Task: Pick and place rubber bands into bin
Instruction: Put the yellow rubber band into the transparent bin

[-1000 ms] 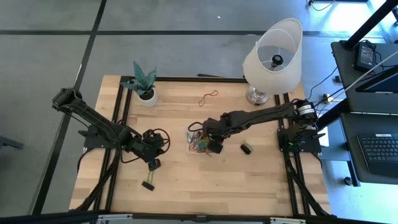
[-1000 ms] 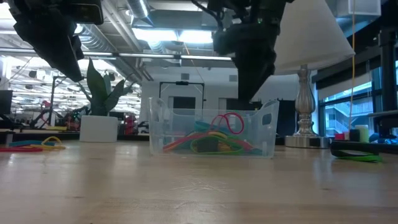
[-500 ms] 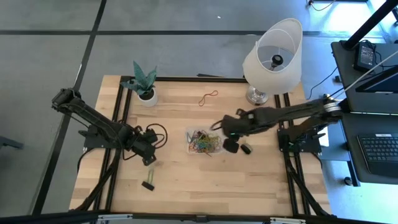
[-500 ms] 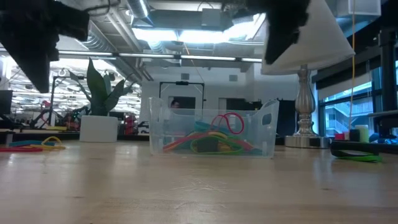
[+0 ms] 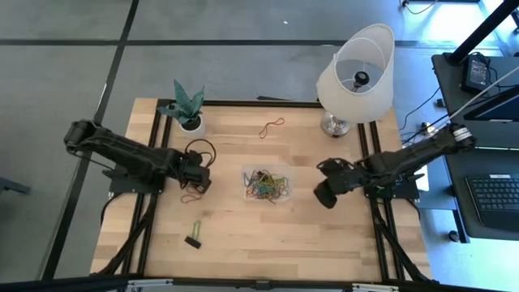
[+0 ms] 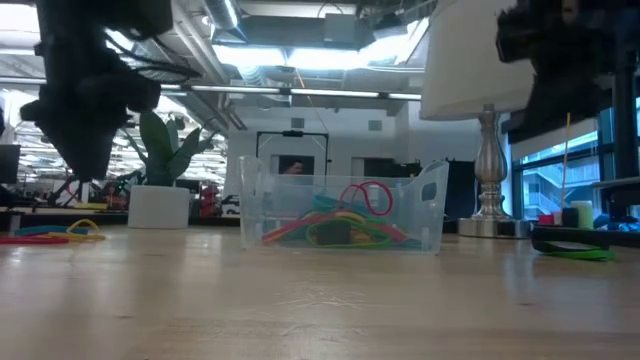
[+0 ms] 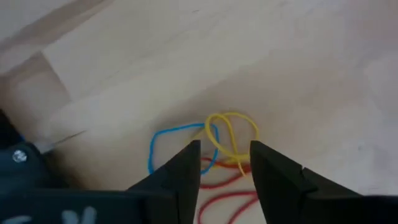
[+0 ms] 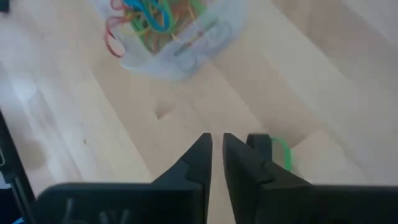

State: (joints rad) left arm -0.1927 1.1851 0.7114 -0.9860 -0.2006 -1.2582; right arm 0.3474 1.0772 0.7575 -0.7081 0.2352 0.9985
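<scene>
My bin (image 5: 266, 185), mid-table, already holds many rubber bands (image 6: 340, 225). Left gripper (image 7: 225, 163), spread and empty, hovers over loose ones; right gripper (image 8: 217, 163), fingers nearly together, holds nothing.

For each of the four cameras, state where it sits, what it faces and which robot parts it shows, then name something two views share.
High: overhead, facing down on the wooden table; both arms show.
Low: at tabletop height, facing the small clear plastic bin; dark arm parts hang above.
Left wrist: on the left arm, facing yellow, blue and red rubber bands; open left gripper shows.
Right wrist: on the right arm, facing the table; nearly closed right gripper shows.
Shared: the bin appears in high, low and right wrist views.
</scene>
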